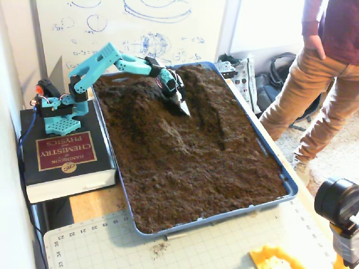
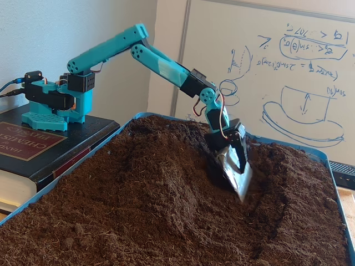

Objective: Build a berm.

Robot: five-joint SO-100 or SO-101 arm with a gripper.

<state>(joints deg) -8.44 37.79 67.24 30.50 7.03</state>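
Dark brown crumbly soil fills a blue tray [image 1: 291, 190] on the surface, and the berm [image 1: 143, 112] [image 2: 144, 177] runs as the tallest ridge down the left half of the tray in the higher fixed view, starting near the far edge and fading toward the middle. A teal arm [image 1: 98, 61] [image 2: 111, 47], mounted on a thick chemistry handbook [image 1: 59, 154] [image 2: 33, 147] beside the tray's left rim, reaches over the far end of the soil. The gripper [image 1: 180, 103] [image 2: 236, 174] points downward and carries a pale, flat scoop-like blade whose tip sits at the soil right beside the berm's right slope, at the head of a sunken groove [image 1: 216, 126]. Whether the fingers are apart or together cannot be told; the blade hides them and its lower end is blurred in the low fixed view. To the right of the groove a lower hump runs along the tray's right rim. The near half of the tray holds flatter, open soil. A whiteboard [image 2: 288, 66] stands close behind the far rim, and a person in tan trousers [image 1: 311, 89] stands off the right side. A green cutting mat [image 1: 168, 249] lies at the near rim.
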